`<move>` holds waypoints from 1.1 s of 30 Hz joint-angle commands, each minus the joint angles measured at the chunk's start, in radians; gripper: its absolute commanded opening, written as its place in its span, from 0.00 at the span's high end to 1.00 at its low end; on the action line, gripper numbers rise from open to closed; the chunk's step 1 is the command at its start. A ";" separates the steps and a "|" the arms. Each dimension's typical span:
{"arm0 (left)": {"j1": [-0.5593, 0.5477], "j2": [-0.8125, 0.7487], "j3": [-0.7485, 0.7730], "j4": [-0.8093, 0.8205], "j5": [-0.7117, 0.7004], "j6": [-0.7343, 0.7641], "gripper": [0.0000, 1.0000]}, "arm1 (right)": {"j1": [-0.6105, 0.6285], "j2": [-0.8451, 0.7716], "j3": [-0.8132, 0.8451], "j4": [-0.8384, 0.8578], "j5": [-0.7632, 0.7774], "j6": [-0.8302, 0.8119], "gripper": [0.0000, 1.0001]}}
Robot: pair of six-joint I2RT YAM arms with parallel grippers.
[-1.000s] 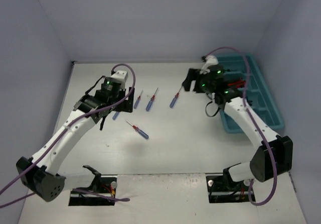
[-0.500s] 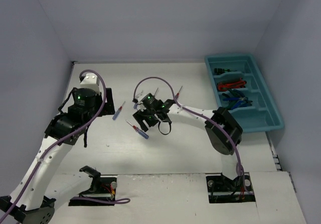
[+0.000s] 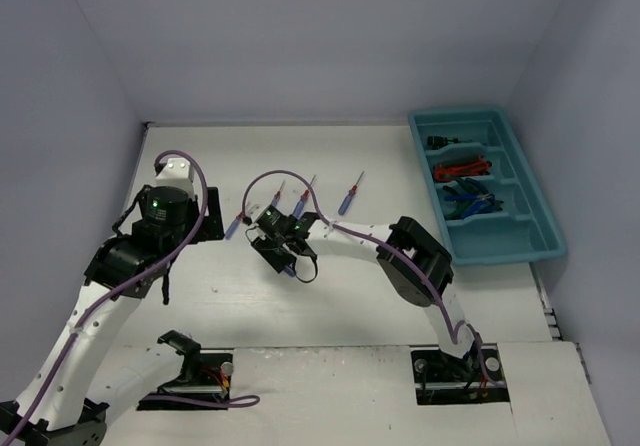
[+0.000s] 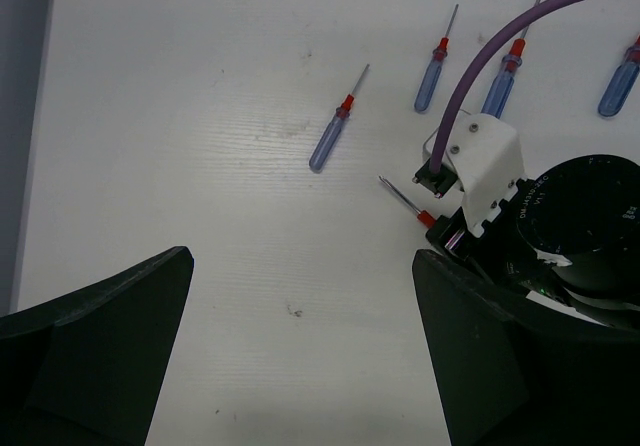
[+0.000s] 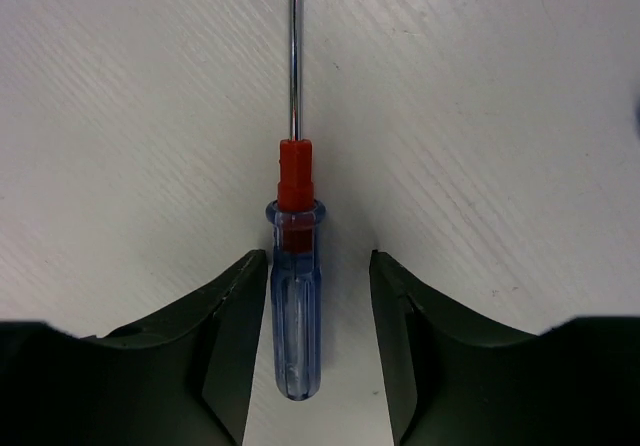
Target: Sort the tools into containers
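You had a white table [image 3: 330, 306] boxed in by pale lilac walls. The teal tray [image 3: 455, 113] sat at its far right corner, with dark-handled tools [image 3: 445, 144], red-handled tools [image 3: 462, 169] and blue pliers [image 3: 470, 198] in separate compartments. Mid-table, your right gripper [image 5: 318, 261] straddled a blue-handled screwdriver [image 5: 296, 306], its fingers narrow and not yet clamped. Four other screwdrivers [image 3: 349, 196] lay nearer the far edge. Your left gripper [image 4: 300, 306] hung wide open toward the left edge.

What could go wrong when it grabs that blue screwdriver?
The screwdriver lies off-centre between the fingers of the right tool, nearer one side, so closing might shove or roll it away. Its smooth round handle could also slip out on the carry across to the tray.
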 commanded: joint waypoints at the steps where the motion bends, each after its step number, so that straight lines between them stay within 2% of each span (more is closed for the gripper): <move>1: 0.006 0.014 0.025 0.022 -0.020 0.019 0.10 | 0.009 -0.014 0.031 -0.020 0.080 0.015 0.72; 3: 0.006 0.026 0.034 0.022 -0.017 0.023 0.10 | 0.010 -0.037 0.025 -0.019 0.126 0.027 0.90; 5: 0.007 0.036 0.043 0.023 -0.015 0.027 0.10 | 0.007 -0.062 0.021 -0.018 0.177 0.053 1.00; 10: 0.007 0.073 0.085 0.026 0.022 0.029 0.10 | -0.048 -0.185 -0.029 -0.018 0.287 0.165 1.00; 14: 0.007 0.098 0.117 0.027 0.044 0.029 0.10 | -0.132 -0.319 -0.106 -0.018 0.391 0.328 1.00; 17: 0.004 0.114 0.138 0.029 0.048 0.033 0.10 | -0.270 -0.479 -0.229 -0.018 0.516 0.522 1.00; 21: 0.001 0.121 0.160 0.029 0.067 0.041 0.10 | -0.411 -0.698 -0.385 -0.018 0.591 0.697 1.00; 26: -0.002 0.125 0.174 0.028 0.075 0.043 0.10 | -0.695 -0.906 -0.551 -0.025 0.512 0.835 1.00; 33: -0.002 0.132 0.169 0.026 0.092 0.036 0.10 | -1.053 -0.985 -0.643 -0.050 0.393 0.867 1.00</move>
